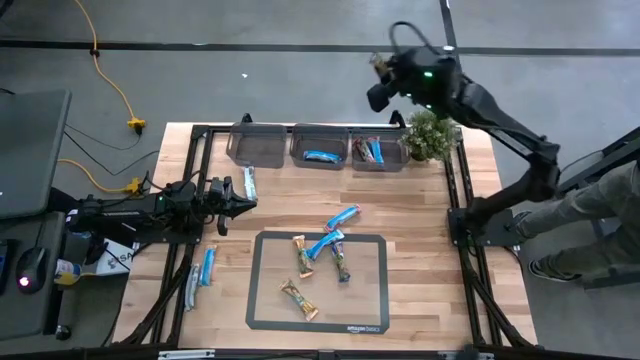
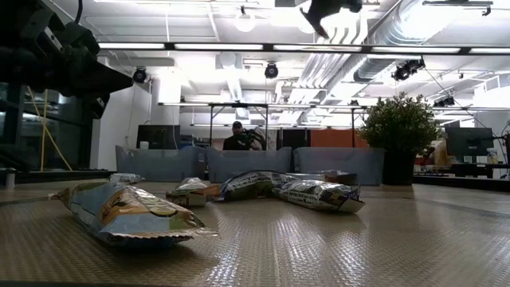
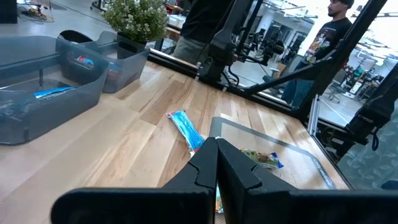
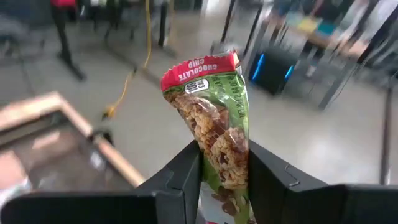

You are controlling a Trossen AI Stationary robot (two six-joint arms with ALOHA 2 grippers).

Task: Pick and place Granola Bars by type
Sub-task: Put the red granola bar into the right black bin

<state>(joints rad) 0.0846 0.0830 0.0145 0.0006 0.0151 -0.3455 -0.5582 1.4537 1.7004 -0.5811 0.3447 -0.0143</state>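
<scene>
Table point(image 1: 420, 230): about nine Granola Bars point(image 1: 322, 244) are left loose on it, about half on the dark mat point(image 1: 372, 300).
Bins point(image 1: 320, 143): a few bars are already dropped in.
Right gripper point(image 4: 224, 163): its jaws are clamped on a green bar point(image 4: 219, 127), held high past the bins.
Left gripper point(image 3: 217, 155): its jaws are pressed together, empty, low over the table.

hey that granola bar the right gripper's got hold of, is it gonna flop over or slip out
Probably neither. The green granola bar stands upright above the right gripper, so it seems fairly stiff. Its glossy wrapper may be slippery, yet the fingers pinch it from both sides.
</scene>
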